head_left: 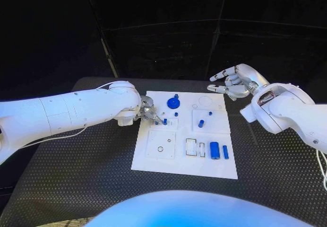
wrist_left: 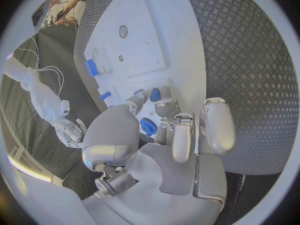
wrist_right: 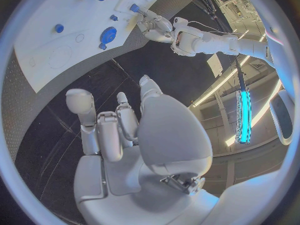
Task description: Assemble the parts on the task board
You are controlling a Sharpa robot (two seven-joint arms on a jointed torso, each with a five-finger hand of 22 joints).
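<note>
Task board (head_left: 178, 156) bears blue parts (head_left: 214, 150); no readable writing visible.

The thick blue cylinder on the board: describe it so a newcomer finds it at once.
Start at the white task board mid-table and go to its near edge, right of centre. There the thick blue cylinder lies flat, between a white slot and a thinner blue rod. It is the fattest blue piece lying there.

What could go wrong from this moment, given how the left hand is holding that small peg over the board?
1. The left hand pinches a small blue peg by its fingertips only; it may slip or tilt before seating.
2. The blue round part lies close to those fingers and might get knocked.
3. The right hand hovers off the task board, too far to steady anything.
</note>
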